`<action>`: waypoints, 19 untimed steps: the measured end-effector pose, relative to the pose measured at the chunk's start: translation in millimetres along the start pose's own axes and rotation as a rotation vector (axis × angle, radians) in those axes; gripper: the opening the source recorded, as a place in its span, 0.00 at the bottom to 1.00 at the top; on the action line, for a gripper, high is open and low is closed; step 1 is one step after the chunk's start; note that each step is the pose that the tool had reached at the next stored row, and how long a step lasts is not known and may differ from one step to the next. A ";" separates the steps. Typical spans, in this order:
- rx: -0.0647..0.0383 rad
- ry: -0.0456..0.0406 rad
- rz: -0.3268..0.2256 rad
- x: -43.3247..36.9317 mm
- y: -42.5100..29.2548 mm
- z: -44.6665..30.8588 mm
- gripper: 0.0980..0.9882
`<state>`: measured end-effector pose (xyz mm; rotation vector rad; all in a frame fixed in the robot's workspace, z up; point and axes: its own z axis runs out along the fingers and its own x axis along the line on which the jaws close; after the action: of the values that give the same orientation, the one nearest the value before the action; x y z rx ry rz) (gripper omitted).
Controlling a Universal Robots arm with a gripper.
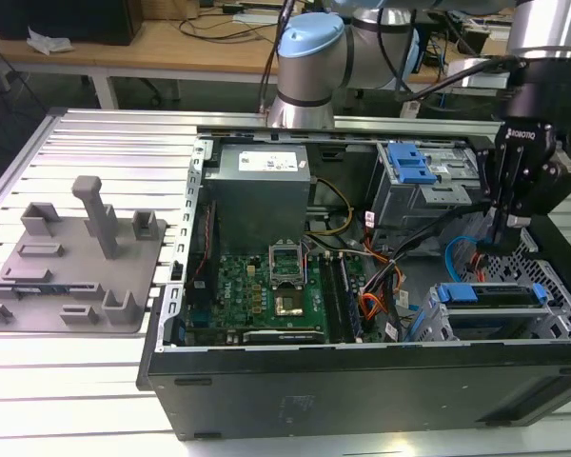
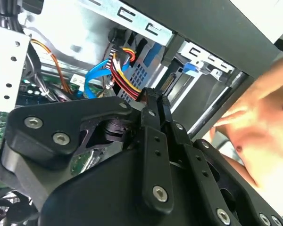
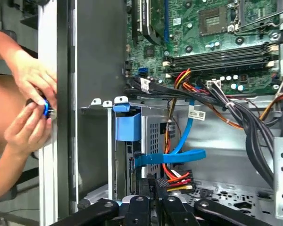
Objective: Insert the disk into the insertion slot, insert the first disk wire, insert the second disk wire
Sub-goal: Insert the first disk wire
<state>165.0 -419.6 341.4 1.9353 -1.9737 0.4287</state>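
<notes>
Pincer (image 1: 503, 238): yours stands down inside the case (image 1: 314, 390), clamped on the red-and-yellow wire plug (image 3: 178, 179), just beside the slot (image 1: 426, 322). Disk (image 1: 490, 294): seated in the slot, blue caddy showing. Hands (image 3: 30, 110): a person's pair, outside your case wall, pinching a small blue part.

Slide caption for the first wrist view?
Gripper near the red-yellow wire connector by the disk in its drive cage; a person's hands outside the case.

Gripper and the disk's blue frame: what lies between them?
In the first wrist view, a flat blue cable crosses between the gripper and the disk.
</notes>
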 end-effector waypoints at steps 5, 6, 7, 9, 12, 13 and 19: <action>-0.014 -0.1277 -0.010 12.7 -0.1 1.0 0.07; -0.018 -0.1414 -0.012 14.8 -0.1 1.1 0.07; -0.021 -0.1528 -0.014 16.3 -0.2 1.1 0.07; -0.025 -0.1768 -0.016 19.9 -1.1 -0.1 0.07; -0.029 -0.2105 -0.019 24.8 -3.4 -1.8 0.07; -0.035 -0.2264 -0.022 27.3 -5.1 -1.1 0.07; -0.066 -0.2280 -0.033 45.9 -10.4 8.0 0.07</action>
<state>174.7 -464.6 354.4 2.0496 -2.0596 0.1364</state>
